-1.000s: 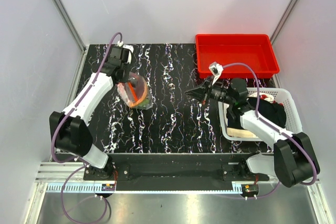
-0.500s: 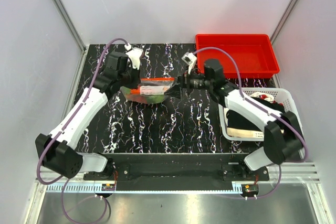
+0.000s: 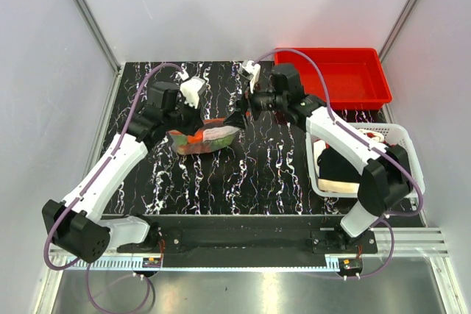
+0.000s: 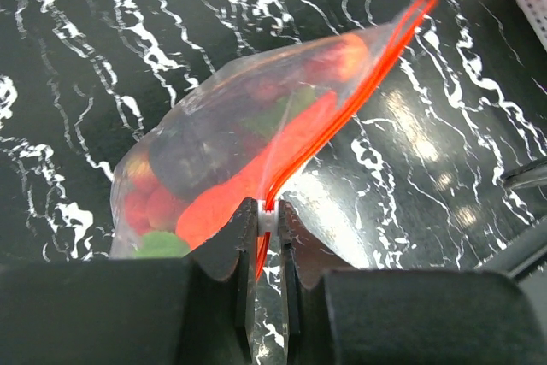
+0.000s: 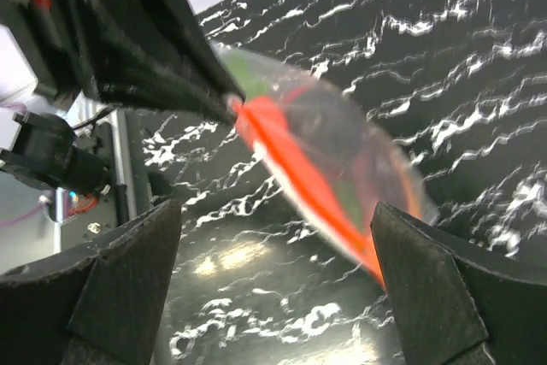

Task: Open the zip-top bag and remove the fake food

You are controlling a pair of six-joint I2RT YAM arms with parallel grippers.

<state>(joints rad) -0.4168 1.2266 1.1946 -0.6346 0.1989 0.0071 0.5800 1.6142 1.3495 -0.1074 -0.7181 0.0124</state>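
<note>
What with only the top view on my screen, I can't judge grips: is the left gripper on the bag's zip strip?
Observer: Yes. The left wrist view shows the left gripper pinching one end of the bag's zip strip.
Operator: And the right gripper?
Observer: Its wrist view shows the right gripper wide open, straddling the bag, not closed on it.
Operator: Food out yet?
Observer: No, the food is inside the bag.

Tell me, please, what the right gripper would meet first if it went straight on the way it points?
Most likely the bag: its zip edge lies just ahead of the open right gripper. Depth is unclear; the left gripper, pinching the other end, comes after.
</note>
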